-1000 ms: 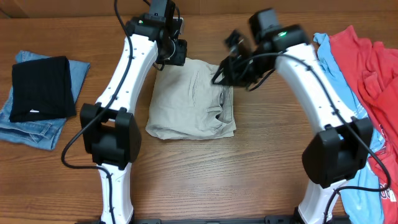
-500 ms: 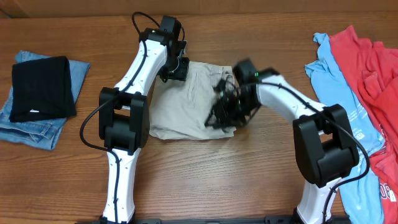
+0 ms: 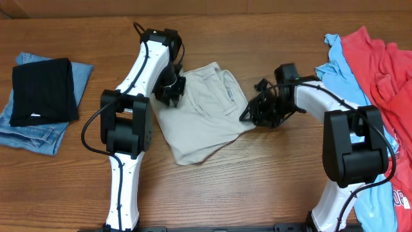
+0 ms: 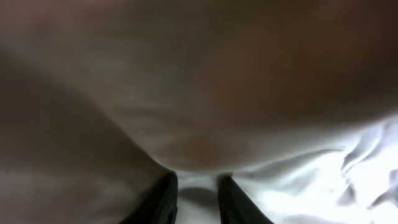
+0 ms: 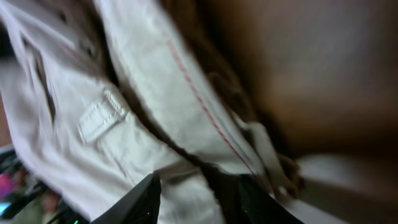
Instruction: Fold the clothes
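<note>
The beige khaki shorts (image 3: 199, 119) lie folded and skewed at the table's middle, with the white label (image 3: 229, 96) facing up. My left gripper (image 3: 171, 91) sits at their upper left edge. In the left wrist view the gripper (image 4: 198, 200) is closing over pale cloth (image 4: 280, 168). My right gripper (image 3: 252, 113) is at the shorts' right edge. In the right wrist view the gripper (image 5: 196, 202) is part open at the khaki fabric (image 5: 143, 81) near the label (image 5: 96, 121). A light-blue T-shirt (image 3: 341, 71) and a red T-shirt (image 3: 380, 64) lie at the right.
A folded black garment (image 3: 42, 90) lies on blue jeans (image 3: 26, 135) at the far left. The T-shirts cover the right edge of the wooden table (image 3: 257, 180). Both arm bases stand at the front edge.
The shorts have been dragged and turned from square to diagonal, and their right edge has been pulled right. My right gripper moved right with it. My left gripper moved down and slightly left.
</note>
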{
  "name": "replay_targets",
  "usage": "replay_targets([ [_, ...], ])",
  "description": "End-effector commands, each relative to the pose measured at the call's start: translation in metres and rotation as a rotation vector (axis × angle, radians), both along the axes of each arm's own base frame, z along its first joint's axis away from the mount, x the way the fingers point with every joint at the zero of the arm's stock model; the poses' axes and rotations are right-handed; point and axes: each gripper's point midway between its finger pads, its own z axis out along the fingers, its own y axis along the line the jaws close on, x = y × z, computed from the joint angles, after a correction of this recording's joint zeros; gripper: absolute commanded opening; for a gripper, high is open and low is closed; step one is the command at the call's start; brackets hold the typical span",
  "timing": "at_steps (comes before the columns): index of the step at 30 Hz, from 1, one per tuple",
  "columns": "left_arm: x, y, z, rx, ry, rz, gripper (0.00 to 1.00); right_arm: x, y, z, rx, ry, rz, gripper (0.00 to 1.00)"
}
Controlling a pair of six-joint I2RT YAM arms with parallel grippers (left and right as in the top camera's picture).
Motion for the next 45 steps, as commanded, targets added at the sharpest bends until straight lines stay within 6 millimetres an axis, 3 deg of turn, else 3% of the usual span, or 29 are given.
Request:
replay_targets([
  [1,-0.025,-0.004,-0.004,-0.016,0.135,0.081,0.07,0.042,-0.024,0.012,-0.122,-0.125,-0.042,0.43],
  [3,-0.022,-0.009,0.006,-0.047,0.110,0.072,0.05,0.054,-0.023,0.033,-0.124,-0.163,-0.012,0.44],
  [9,0.030,-0.013,0.088,-0.122,-0.285,0.041,0.06,0.072,-0.036,0.105,-0.207,-0.212,-0.019,0.48],
  [10,0.049,-0.010,0.110,-0.106,-0.415,0.035,0.24,0.066,-0.033,0.121,-0.196,-0.200,-0.012,0.48],
  [11,0.068,-0.004,0.124,-0.077,-0.523,0.026,0.32,0.054,-0.024,0.128,-0.163,-0.168,0.007,0.49],
  [13,0.082,-0.005,0.128,-0.076,-0.586,-0.011,0.34,0.038,-0.013,0.127,-0.128,-0.109,0.033,0.49],
  [17,0.096,-0.005,0.106,-0.074,-0.585,-0.035,0.38,0.009,0.013,0.111,-0.082,-0.022,0.102,0.50],
  [19,0.098,-0.001,0.076,-0.063,-0.527,-0.027,0.38,-0.007,0.034,0.101,-0.044,-0.008,0.174,0.50],
  [23,0.089,0.001,0.029,-0.053,-0.411,-0.022,0.38,-0.027,0.066,0.072,-0.037,-0.024,0.267,0.52],
  [27,0.079,0.002,-0.001,-0.047,-0.323,-0.023,0.39,-0.042,0.091,0.045,0.004,-0.038,0.306,0.53],
  [31,0.063,0.005,-0.028,-0.028,-0.225,-0.023,0.38,-0.058,0.094,0.007,-0.014,0.023,0.306,0.54],
  [33,0.049,0.008,-0.039,-0.015,-0.157,-0.024,0.32,-0.064,0.087,-0.008,-0.043,0.072,0.301,0.54],
  [36,0.025,0.012,-0.045,0.003,-0.047,-0.023,0.26,-0.054,0.063,-0.027,-0.164,0.068,0.273,0.54],
  [39,-0.004,0.017,-0.042,0.025,0.082,-0.013,0.22,-0.023,0.024,-0.039,-0.350,-0.023,0.216,0.54],
  [42,-0.029,0.007,-0.031,-0.024,0.201,0.034,0.17,0.017,-0.004,-0.035,-0.434,-0.131,0.140,0.54],
  [45,-0.039,-0.012,-0.023,-0.124,0.251,0.043,0.12,0.053,-0.016,-0.021,-0.417,-0.221,0.072,0.54],
])
